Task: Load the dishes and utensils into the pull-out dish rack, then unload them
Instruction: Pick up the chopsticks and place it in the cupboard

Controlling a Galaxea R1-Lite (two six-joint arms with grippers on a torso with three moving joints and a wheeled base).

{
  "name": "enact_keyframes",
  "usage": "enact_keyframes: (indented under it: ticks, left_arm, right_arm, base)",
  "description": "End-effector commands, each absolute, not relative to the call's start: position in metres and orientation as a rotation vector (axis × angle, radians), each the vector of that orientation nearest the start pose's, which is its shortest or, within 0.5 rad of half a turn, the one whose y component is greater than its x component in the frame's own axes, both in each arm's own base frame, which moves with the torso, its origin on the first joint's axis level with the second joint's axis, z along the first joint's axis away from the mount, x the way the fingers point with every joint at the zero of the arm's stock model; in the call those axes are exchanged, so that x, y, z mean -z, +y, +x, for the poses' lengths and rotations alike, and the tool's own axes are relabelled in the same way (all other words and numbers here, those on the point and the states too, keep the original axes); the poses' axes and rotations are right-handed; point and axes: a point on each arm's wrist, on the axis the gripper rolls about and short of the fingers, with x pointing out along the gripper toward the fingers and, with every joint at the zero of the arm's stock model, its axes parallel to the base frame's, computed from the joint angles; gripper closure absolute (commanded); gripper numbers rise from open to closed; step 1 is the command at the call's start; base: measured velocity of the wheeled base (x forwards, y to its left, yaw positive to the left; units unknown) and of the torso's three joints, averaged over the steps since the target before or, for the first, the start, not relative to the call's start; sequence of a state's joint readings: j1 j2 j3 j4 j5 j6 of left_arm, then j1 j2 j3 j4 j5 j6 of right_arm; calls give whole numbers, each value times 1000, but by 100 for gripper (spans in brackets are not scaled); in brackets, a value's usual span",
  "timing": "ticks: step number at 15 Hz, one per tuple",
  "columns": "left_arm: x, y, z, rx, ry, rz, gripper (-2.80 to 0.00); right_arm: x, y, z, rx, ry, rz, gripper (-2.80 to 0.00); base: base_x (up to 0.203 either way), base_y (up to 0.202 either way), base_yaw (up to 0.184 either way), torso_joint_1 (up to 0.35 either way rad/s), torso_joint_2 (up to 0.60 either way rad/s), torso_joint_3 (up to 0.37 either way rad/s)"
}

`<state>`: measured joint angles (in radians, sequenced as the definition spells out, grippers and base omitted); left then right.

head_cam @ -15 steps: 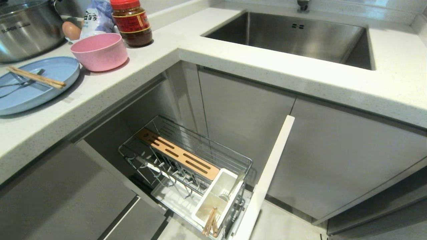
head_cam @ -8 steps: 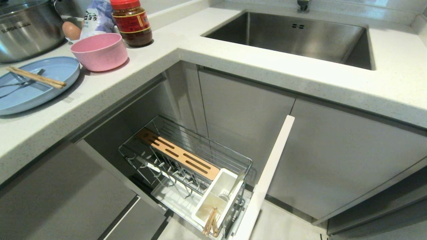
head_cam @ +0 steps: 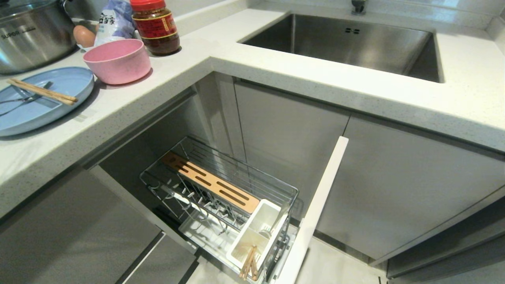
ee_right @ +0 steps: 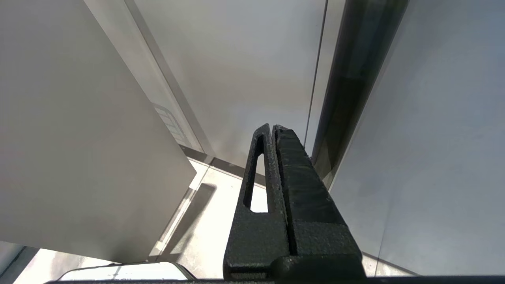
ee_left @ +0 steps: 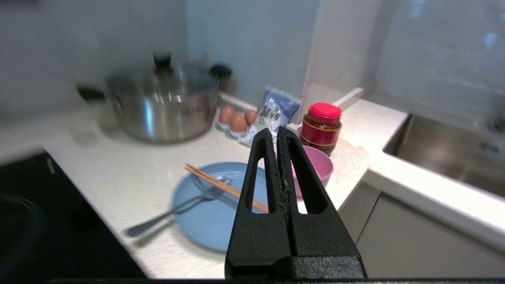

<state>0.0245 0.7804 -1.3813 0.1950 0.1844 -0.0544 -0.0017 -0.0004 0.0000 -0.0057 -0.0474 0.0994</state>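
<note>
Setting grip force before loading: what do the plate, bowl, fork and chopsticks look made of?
Plate: light blue, matte, no glare; probably plastic or fibre composite rather than glazed ceramic.
Bowl: pink, same dull finish, likely the same material.
Fork: slim, silvery, reflective; looks like metal.
Chopsticks: pale tan, unglossy; wood or bamboo, cannot tell which.

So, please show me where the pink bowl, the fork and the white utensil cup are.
pink bowl [head_cam: 117, 61]: head view, outer wall.
fork [ee_left: 173, 211]: left wrist view, handle.
white utensil cup [head_cam: 252, 236]: head view, inner wall.
</note>
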Motion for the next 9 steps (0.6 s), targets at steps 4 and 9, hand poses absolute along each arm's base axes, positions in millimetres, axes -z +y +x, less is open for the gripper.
enact_keyframes:
  ticks: [4, 9]
  left_arm:
    - [-417, 6, 137, -276, -143, -329, 0]
    - [-405, -3, 179, -347, 105, -482, 0]
  right_arm:
    - [-76, -1, -23, 47, -13, 100, 0]
    - [-76, -1, -23, 49, -13, 100, 0]
  base:
    - [0, 0, 0, 0, 0, 0]
    - [0, 0, 0, 0, 0, 0]
